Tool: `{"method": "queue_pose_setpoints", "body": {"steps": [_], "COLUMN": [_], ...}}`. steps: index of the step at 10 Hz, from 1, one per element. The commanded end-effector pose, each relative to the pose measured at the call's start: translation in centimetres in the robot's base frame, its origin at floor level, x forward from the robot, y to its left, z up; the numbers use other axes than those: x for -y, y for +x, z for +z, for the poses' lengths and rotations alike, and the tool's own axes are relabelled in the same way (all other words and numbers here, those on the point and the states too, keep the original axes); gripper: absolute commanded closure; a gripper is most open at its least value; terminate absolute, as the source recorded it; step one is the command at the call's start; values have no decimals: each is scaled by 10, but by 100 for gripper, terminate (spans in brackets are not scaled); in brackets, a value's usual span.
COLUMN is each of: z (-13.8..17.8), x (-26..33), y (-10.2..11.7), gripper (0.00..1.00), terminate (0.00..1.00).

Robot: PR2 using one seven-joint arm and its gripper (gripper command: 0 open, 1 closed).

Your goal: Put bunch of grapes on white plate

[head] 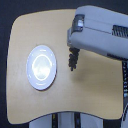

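The white plate (41,67) lies on the wooden table at the exterior view's left, with nothing on it. The bunch of grapes (73,59) is a dark, tapering cluster right of the plate, about a hand's width from its rim. Its upper end disappears under my gripper (71,47), which reaches in from the upper right. The grey arm housing hides most of the fingers. The gripper looks shut on the top of the bunch, whose tip points toward the table's near edge.
The light wooden table (95,85) has rounded corners and a white pedestal below its front edge. My bulky grey arm (100,32) covers the table's upper right part. A dark cable or strut runs down the right edge.
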Motion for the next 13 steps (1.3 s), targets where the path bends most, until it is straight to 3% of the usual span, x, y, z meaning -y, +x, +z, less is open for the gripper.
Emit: {"method": "queue_pose_setpoints", "body": {"steps": [1, 6, 13], "z": [-15, -56, -126], "x": [-120, -190, -201], "y": [-7, -12, -34], "gripper": [100, 100, 100], "terminate": [0, 0, 0]}}
